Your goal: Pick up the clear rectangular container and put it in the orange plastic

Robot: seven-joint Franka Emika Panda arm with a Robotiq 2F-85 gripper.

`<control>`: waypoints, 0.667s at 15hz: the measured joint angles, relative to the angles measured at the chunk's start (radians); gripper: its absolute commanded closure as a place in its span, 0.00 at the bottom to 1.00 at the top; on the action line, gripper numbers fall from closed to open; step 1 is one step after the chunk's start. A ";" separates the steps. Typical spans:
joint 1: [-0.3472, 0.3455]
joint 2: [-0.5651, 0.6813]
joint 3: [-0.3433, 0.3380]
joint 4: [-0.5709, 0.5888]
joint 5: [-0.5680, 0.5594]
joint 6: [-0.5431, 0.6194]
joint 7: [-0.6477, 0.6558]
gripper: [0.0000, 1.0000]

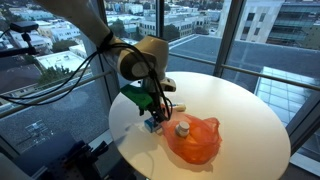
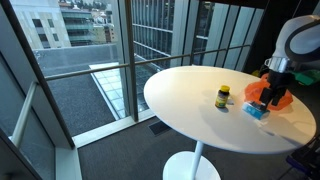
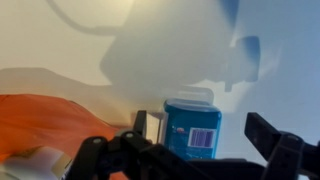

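Observation:
The clear rectangular container [image 3: 192,128] has blue contents and a barcode label, and lies on its side on the white table. It shows in both exterior views [image 1: 152,124] [image 2: 254,110]. My gripper [image 3: 198,120] is open, just above the table, with the container between its fingers, closer to the left finger and apart from the right one. In both exterior views the gripper [image 1: 152,110] [image 2: 266,92] hangs right over the container. The orange plastic [image 1: 195,142] [image 2: 272,97] lies crumpled beside the container; in the wrist view it is at the left [image 3: 45,120].
A small bottle with a yellow label [image 2: 222,97] [image 1: 182,128] stands by the orange plastic. The round white table [image 1: 230,110] [image 2: 190,95] stands next to glass walls. The container is near the table edge. A green part sits on the arm [image 1: 134,96].

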 measured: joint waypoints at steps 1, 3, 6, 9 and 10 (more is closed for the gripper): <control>0.000 0.011 0.000 0.000 -0.001 0.017 0.002 0.00; 0.000 0.030 0.002 0.000 -0.002 0.045 0.010 0.00; 0.001 0.054 0.006 0.000 -0.010 0.083 0.031 0.00; 0.001 0.072 0.007 0.000 -0.030 0.109 0.055 0.28; 0.001 0.077 0.008 0.000 -0.039 0.116 0.062 0.34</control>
